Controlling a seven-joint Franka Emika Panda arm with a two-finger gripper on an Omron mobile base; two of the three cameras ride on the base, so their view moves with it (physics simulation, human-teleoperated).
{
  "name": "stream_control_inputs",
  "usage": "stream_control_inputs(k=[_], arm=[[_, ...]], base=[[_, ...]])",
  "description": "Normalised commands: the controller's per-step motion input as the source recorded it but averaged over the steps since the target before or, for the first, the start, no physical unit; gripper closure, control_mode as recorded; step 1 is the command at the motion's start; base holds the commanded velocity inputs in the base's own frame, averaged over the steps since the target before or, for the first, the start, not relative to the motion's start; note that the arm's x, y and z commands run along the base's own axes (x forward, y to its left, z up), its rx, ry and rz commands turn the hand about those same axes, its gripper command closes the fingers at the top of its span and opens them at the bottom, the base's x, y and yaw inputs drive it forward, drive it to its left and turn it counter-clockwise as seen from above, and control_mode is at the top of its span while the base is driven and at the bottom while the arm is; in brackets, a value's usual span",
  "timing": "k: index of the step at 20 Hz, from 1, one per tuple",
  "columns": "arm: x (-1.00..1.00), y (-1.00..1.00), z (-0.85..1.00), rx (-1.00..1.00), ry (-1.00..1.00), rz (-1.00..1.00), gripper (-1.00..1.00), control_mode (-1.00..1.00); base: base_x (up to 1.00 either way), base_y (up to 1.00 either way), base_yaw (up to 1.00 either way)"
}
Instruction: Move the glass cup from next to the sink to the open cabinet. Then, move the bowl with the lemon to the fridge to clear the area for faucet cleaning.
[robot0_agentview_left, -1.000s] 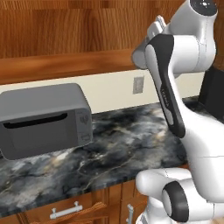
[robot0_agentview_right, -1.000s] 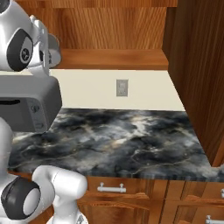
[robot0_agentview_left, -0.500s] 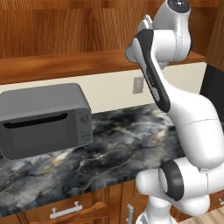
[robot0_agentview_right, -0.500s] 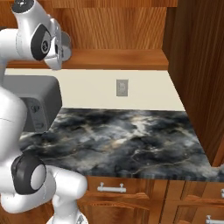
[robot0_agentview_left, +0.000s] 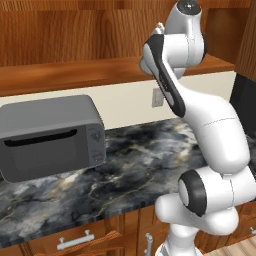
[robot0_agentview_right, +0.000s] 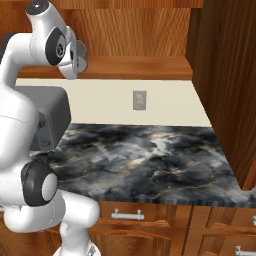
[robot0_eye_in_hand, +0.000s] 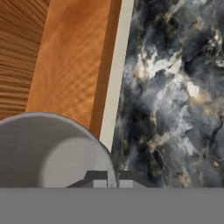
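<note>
So the end effector (robot0_eye_in_hand: 109, 180) is pinched nearly shut on the rim of the greyish translucent glass cup (robot0_eye_in_hand: 48, 151), one fingertip (robot0_eye_in_hand: 97, 179) inside the wall and the other just outside it. Looking down past the cup there's the reddish-brown wooden cabinet shelf (robot0_eye_in_hand: 72, 61), a strip of cream wall, then the dark marbled stone surface (robot0_eye_in_hand: 175, 96) below. A grey boxy microwave (robot0_agentview_left: 50, 137) sits on that surface, off to the left of the white arm (robot0_agentview_left: 200, 120).

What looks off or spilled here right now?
Nothing stands out. The glass cup sits clamped at its rim in the gripper above the cabinet shelf; the microwave stands squarely on the unspilled counter.
</note>
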Motion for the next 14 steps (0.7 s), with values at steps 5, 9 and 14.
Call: stream_control_inputs(k=[5,9,14], arm=[[0.26,0.00,-0.08,-0.01,0.00,-0.02,1.00,-1.00],[0.31,0.00,0.00,0.00,0.00,-0.05,1.00,-1.00],[0.54,0.00,0.00,0.00,0.00,-0.10,1.00,-1.00]], base=[[0.00,0.00,0.00],[0.00,0.00,0.00],[0.00,0.00,0.00]])
